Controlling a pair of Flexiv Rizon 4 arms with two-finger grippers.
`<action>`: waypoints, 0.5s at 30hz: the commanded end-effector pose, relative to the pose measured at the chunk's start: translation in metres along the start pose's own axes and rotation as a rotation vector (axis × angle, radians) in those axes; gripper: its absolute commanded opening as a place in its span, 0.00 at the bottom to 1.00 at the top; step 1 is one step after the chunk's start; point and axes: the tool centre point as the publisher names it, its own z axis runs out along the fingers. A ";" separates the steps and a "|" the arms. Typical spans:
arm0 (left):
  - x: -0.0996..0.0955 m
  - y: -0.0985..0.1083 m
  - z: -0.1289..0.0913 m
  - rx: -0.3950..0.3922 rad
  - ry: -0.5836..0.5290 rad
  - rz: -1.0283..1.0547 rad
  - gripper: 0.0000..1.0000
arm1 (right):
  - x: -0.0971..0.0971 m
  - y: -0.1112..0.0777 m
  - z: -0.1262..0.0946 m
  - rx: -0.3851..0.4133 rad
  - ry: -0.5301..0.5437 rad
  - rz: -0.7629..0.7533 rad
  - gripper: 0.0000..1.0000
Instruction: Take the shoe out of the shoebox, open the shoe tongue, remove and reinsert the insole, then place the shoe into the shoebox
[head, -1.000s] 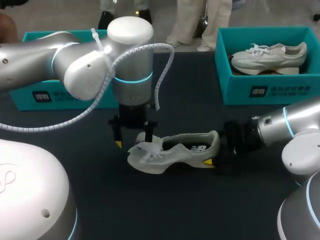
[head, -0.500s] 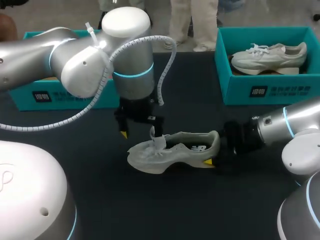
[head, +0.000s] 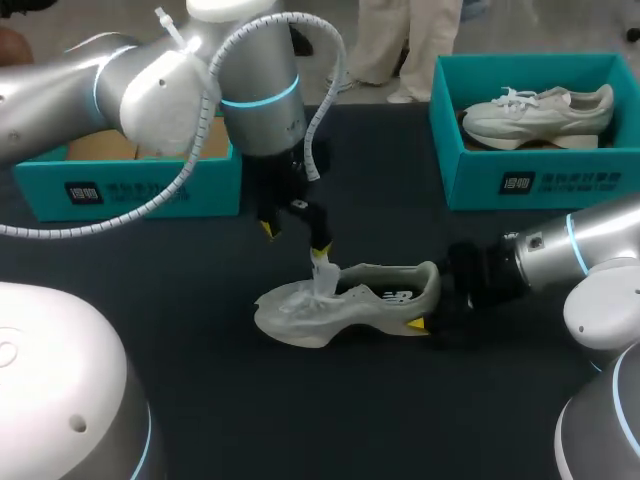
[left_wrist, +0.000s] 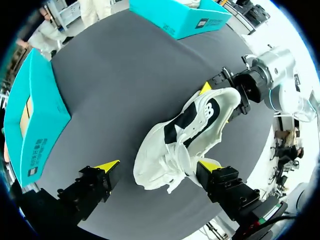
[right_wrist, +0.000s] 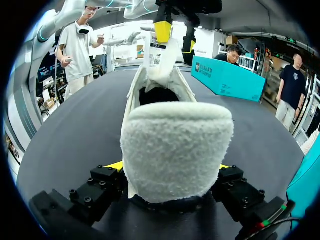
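Left gripper (head: 294, 240): fingers spread wide, holding nothing; it hangs tilted above the toe half of the shoe (head: 350, 300); one yellow tip rests against the shoe's tongue (head: 322, 278); in the left wrist view the other tip stands off the shoe's side, over bare table
Right gripper (head: 432, 298): clamped on the shoe's heel, one finger on each side; its arm comes in low from beyond the heel end; in the right wrist view the fuzzy heel (right_wrist: 175, 150) sits right between the two black fingers, their yellow tips just showing at either side
Shoe: pale, standing on its sole on the dark table (head: 380, 400); toe pointing away from the right gripper; laces bunched loosely over the toe half; dark lining shows in the mouth
Tongue: lifted upright out of the shoe's mouth; its printed label faces the heel
Open teal shoebox (head: 130, 185): well apart from the shoe, back beyond its toe end; brown card shows inside
Other teal shoebox (head: 530, 180): well apart from the shoe, back beyond its heel end; a second pale shoe (head: 540, 112) sits lengthwise in it
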 end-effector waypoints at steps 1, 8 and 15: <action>0.006 -0.014 -0.014 -0.026 -0.023 0.499 1.00 | 0.000 -0.002 0.004 0.003 -0.002 0.000 0.00; 0.017 -0.012 -0.030 -0.014 0.012 0.814 1.00 | 0.000 -0.002 0.004 0.003 -0.002 0.000 0.00; 0.023 -0.009 -0.038 0.013 -0.063 0.963 1.00 | 0.000 -0.002 0.004 0.003 -0.002 0.000 0.00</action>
